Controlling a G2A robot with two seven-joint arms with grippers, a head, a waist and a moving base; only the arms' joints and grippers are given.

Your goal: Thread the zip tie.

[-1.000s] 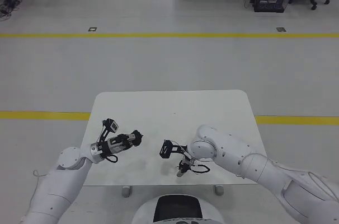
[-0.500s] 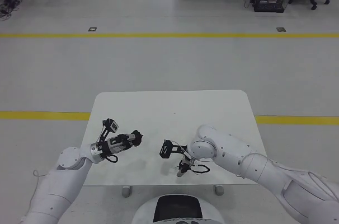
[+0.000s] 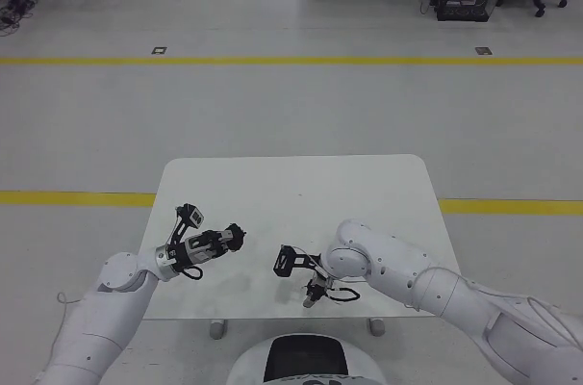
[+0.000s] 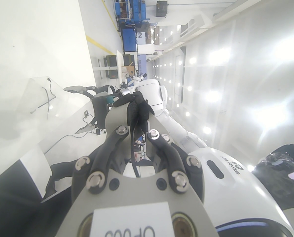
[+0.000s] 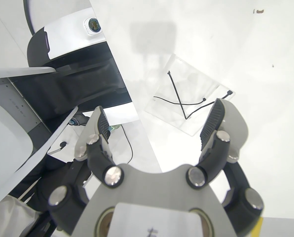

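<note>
Three black zip ties (image 5: 180, 103) lie crossed on a clear sheet (image 5: 199, 80) near the front edge of the white worktop (image 3: 291, 178). Around it is grey floor with yellow lines (image 3: 272, 61). The right gripper (image 5: 159, 107) hovers above them, fingers apart, slightly nearer the robot than before. The left gripper (image 4: 137, 99), well apart and unmoved, has its fingers clamped on a black strand (image 4: 131, 149).

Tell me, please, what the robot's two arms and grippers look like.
Both arms, the left arm and the right arm, have glossy white rounded shells and end in black wrist sections with looped black cables. The left gripper and right gripper each have a grey metal palm plate with a white label, black linkages with silver pins, and grey fingers with black pads.
</note>
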